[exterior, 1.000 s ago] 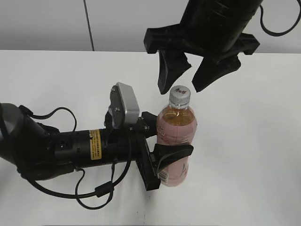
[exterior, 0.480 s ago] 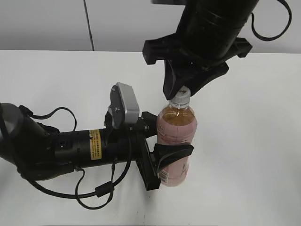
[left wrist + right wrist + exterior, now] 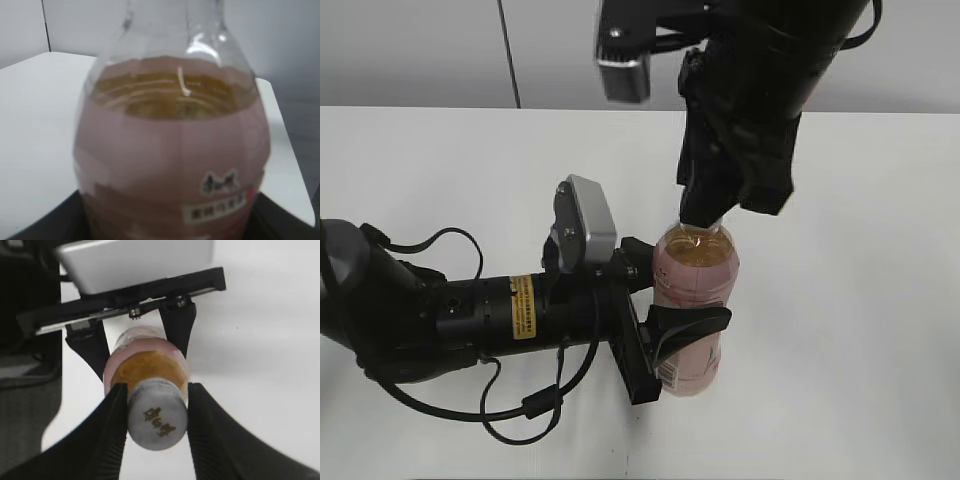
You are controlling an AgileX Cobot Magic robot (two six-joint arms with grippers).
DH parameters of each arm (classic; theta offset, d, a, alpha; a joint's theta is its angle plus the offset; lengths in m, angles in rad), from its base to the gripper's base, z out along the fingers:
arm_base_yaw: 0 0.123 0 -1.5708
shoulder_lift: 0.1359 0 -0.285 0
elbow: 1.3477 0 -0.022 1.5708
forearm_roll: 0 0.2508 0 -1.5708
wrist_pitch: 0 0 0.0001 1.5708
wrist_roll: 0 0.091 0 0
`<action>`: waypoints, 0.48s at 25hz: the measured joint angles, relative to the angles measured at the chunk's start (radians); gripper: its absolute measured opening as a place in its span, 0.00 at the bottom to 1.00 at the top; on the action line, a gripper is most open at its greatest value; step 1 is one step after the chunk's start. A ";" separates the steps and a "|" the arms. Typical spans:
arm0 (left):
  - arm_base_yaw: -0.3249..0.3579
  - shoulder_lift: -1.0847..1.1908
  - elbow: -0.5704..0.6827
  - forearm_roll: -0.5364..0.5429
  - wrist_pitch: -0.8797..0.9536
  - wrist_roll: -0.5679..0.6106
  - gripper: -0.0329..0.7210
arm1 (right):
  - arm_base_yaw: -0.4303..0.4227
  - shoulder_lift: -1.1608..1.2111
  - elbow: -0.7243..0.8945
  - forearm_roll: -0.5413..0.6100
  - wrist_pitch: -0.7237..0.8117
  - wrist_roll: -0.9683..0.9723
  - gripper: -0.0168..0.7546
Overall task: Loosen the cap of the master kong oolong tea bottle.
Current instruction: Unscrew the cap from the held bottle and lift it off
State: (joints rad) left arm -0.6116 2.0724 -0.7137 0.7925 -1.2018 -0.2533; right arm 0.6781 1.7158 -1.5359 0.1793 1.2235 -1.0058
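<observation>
A: Upright near the middle of the white table point(image 3: 840, 300), the master kong oolong tea bottle point(image 3: 695, 300). Pinned at mid-body by the left gripper point(image 3: 665, 300), fingers clamped on either side of the label.

B: Sensible hold. Braces the bottle so that twisting on top turns only the lid, not the whole thing.

A: Up top, the right gripper point(image 3: 155, 412), reaching straight down over the neck. Closed on the cap point(image 3: 157, 415), one dark finger pressed to each side of it.

B: Looks like a firm pinch in the wrist view. No gap either side. Already turning, by the look of it.

A: And the bottle itself: clear plastic, amber tea up to the shoulder, pale pink label wrapping the body, small dark characters and a little white strip of text low down.

B: Cap pale and round, dark printed mark on its flat top. Seated on the neck, no tilt visible. Loosened yet? Cannot tell from here.
</observation>
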 joint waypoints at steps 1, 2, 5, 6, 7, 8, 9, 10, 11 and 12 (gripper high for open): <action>0.000 0.000 0.000 0.000 0.000 0.000 0.56 | 0.000 0.000 0.000 -0.002 0.002 -0.101 0.38; 0.000 0.000 0.000 -0.001 0.000 0.000 0.56 | 0.000 0.000 0.000 -0.004 0.003 -0.165 0.38; 0.000 0.001 -0.001 -0.006 0.002 -0.001 0.56 | 0.003 0.000 0.000 -0.024 0.004 -0.279 0.38; 0.000 0.001 -0.001 -0.007 0.002 -0.001 0.56 | 0.004 0.000 0.000 -0.026 0.004 -0.291 0.38; 0.000 0.001 -0.001 -0.008 0.002 -0.001 0.56 | 0.004 0.000 0.000 -0.026 0.004 -0.298 0.38; 0.000 0.001 -0.001 -0.008 0.002 -0.001 0.56 | 0.004 0.000 0.000 -0.026 0.004 -0.299 0.38; 0.000 0.001 -0.001 -0.008 0.002 -0.001 0.56 | 0.004 0.000 0.000 -0.025 0.004 -0.299 0.38; 0.000 0.001 -0.001 -0.008 0.002 -0.001 0.56 | 0.004 0.000 0.000 -0.023 0.004 -0.295 0.38; 0.000 0.001 -0.001 -0.008 0.002 -0.001 0.56 | 0.004 0.000 -0.001 -0.021 0.004 -0.286 0.38; 0.000 0.001 -0.001 -0.008 0.002 -0.001 0.56 | 0.004 0.000 -0.002 -0.019 0.004 -0.274 0.40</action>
State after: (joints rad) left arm -0.6116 2.0731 -0.7146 0.7842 -1.1996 -0.2541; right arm 0.6826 1.7158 -1.5378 0.1598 1.2276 -1.2797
